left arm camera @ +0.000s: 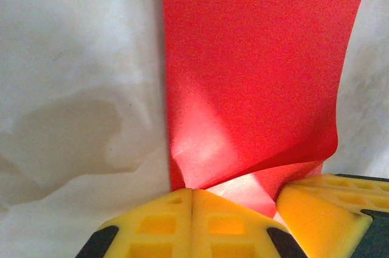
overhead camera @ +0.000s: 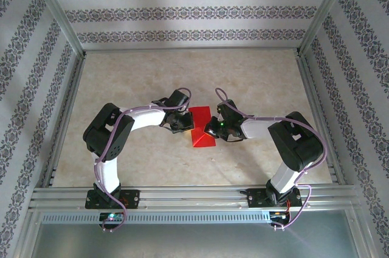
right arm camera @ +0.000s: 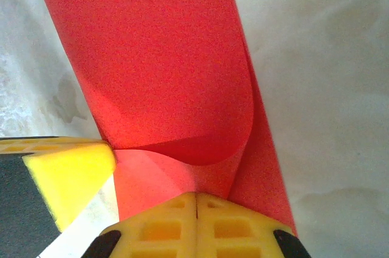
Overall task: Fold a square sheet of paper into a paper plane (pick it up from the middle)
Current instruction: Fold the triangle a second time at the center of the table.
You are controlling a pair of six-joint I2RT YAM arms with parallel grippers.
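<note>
pale table [overhead camera: 182, 69] beneath buckled red sheet [overhead camera: 202, 136]

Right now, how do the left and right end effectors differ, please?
The left end effector comes at the red sheet from its left, the right end effector from its right. The left one sits slightly farther back on the table than the right one. Both are shut, seemingly pinching the sheet.

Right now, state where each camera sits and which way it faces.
Top: above and behind the arms, looking down on the table; both arms show, and the left tool and right tool meet at the red paper.
Left wrist: on the left arm, facing down past its shut yellow fingers onto the paper.
Right wrist: on the right arm, likewise, past its own shut fingers.
Shared: both wrist views show the paper's curled fold and the other tool's finger.
</note>
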